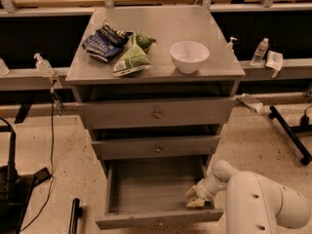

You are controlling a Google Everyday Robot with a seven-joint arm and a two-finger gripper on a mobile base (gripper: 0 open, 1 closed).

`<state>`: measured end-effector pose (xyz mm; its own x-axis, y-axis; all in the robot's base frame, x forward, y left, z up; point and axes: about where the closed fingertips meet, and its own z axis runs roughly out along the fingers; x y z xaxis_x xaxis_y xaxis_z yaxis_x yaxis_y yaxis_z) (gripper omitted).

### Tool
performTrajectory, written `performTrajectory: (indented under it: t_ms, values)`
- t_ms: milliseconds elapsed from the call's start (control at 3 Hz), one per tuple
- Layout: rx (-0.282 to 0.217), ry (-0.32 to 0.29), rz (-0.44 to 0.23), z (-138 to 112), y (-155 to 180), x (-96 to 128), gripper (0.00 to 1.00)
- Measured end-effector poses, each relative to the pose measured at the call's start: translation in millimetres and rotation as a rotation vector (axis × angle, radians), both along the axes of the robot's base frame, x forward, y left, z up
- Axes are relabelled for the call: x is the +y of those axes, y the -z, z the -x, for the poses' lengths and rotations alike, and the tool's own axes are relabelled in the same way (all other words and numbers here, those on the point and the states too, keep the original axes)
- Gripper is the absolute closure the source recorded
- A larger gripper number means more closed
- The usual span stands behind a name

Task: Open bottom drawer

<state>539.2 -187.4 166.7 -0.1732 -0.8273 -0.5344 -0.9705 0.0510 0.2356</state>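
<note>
The bottom drawer [146, 186] of the grey metal cabinet stands pulled far out, showing a plain grey tray; its narrow front panel [158, 219] lies along the lower edge of the view. My gripper [195, 197] sits inside the tray at its right front corner, on the end of my white arm [258, 204], which comes in from the lower right. Its tan fingers [192, 191] rest near the tray floor with nothing seen between them. The middle drawer [157, 146] and the top drawer [156, 113] above are nearly closed.
On the cabinet top [161, 67] are a white bowl [189, 56], a blue snack bag [104, 43] and a green snack bag [132, 57]. Sanitiser bottles [43, 64] and a water bottle [261, 50] stand on side ledges. A black stand [292, 133] lies at right, cables at left.
</note>
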Motion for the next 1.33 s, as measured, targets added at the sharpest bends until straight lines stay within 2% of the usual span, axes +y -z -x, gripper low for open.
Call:
performTrajectory:
  t_ms: [667, 1000, 1333]
  values:
    - [-0.037, -0.039, 0.011, -13, -4, 8, 0.91]
    - [-0.036, -0.048, 0.002, -19, 9, 11, 1.00]
    - [-0.037, -0.044, -0.028, -15, 32, 10, 1.00]
